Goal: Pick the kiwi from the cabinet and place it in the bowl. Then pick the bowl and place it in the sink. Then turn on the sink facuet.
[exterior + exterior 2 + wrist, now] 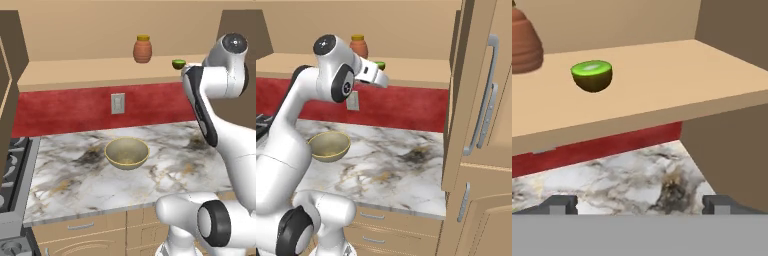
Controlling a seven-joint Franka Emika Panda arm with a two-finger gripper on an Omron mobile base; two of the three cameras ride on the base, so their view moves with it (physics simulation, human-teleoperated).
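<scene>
Kiwi (592, 75) sits cut face up on the cabinet (100, 70) shelf board, just right of the orange-brown jar (142, 49). Gripper (640, 205) level with the shelf edge, jaws wide apart, holding nothing. Bowl (126, 153) rests on the marbled counter (65, 175) below.

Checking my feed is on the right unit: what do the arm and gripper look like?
The arm is glossy white with rounded, bulbous links, dark grey to black round joint caps and a black band along one link. The gripper ends in two small dark grey, blocky finger tips. No cables are visible.
</scene>
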